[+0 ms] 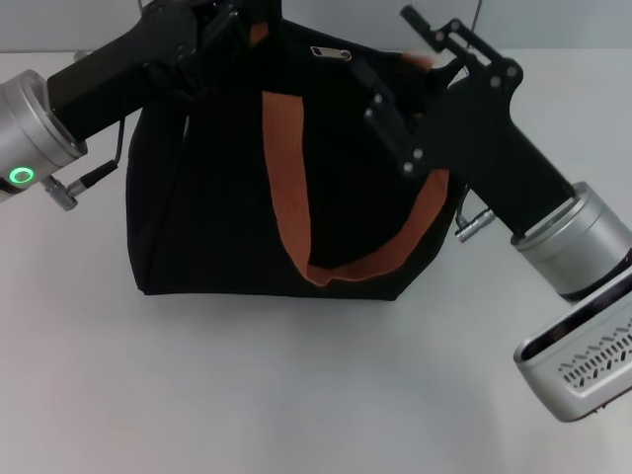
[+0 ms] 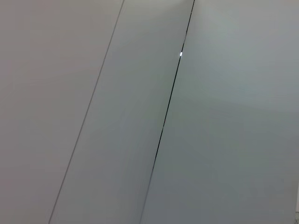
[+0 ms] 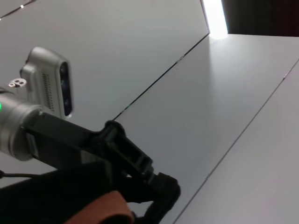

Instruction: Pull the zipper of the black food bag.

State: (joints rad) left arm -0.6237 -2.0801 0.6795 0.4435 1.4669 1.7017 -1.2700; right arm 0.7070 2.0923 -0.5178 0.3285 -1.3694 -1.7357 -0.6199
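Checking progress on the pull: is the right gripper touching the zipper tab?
Apart. In the head view the zipper lies bare on the black food bag, with dark fabric between it and the right gripper.

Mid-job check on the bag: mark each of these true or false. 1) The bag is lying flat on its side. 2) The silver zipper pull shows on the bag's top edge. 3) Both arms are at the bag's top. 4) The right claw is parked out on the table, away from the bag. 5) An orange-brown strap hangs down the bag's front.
1) False. The black food bag stands upright on the table.
2) True. The zipper lies between the two arms.
3) True. The left claw is at one top corner, the right claw at the other.
4) False. It is against the bag's top.
5) True. The strap loops down the front.
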